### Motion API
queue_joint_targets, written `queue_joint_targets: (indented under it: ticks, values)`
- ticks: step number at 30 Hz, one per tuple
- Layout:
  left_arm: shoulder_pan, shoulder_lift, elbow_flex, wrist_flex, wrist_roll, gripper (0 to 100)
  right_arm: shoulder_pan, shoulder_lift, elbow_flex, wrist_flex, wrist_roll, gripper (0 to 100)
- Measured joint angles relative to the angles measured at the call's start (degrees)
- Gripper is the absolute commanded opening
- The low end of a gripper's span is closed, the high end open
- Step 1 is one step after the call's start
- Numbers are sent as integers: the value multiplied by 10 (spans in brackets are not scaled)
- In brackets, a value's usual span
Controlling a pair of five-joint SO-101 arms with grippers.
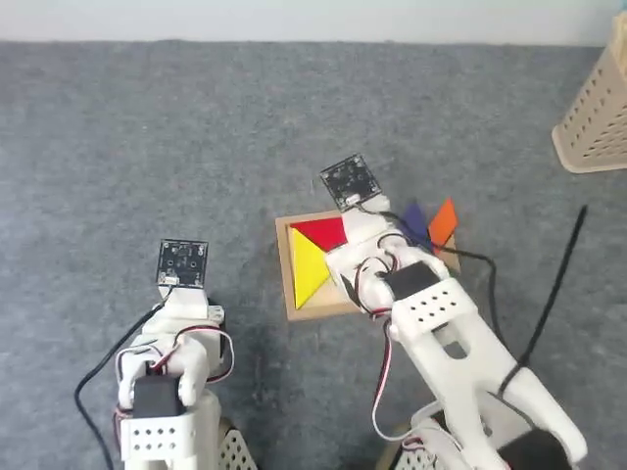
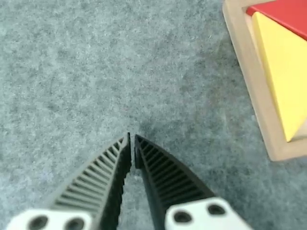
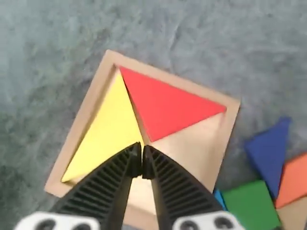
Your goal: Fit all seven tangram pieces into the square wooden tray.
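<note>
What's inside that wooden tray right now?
A red triangle and a yellow triangle lie in the tray, beside bare wood. The right hand above covers part of its floor.

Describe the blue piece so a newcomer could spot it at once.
Find the square wooden tray holding the red triangle and yellow triangle. On the carpet beside it, the blue piece is the dark triangle next to the orange piece and green piece.
</note>
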Motion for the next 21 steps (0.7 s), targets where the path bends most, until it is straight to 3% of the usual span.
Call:
queue_joint_targets:
  ticks: [7, 21]
  values:
    - [0, 0, 0, 0, 0, 17, -21, 128, 0, -70, 0, 6]
    - [-1, 0, 0, 0, 0, 17, -22, 246, -69, -84, -1, 6]
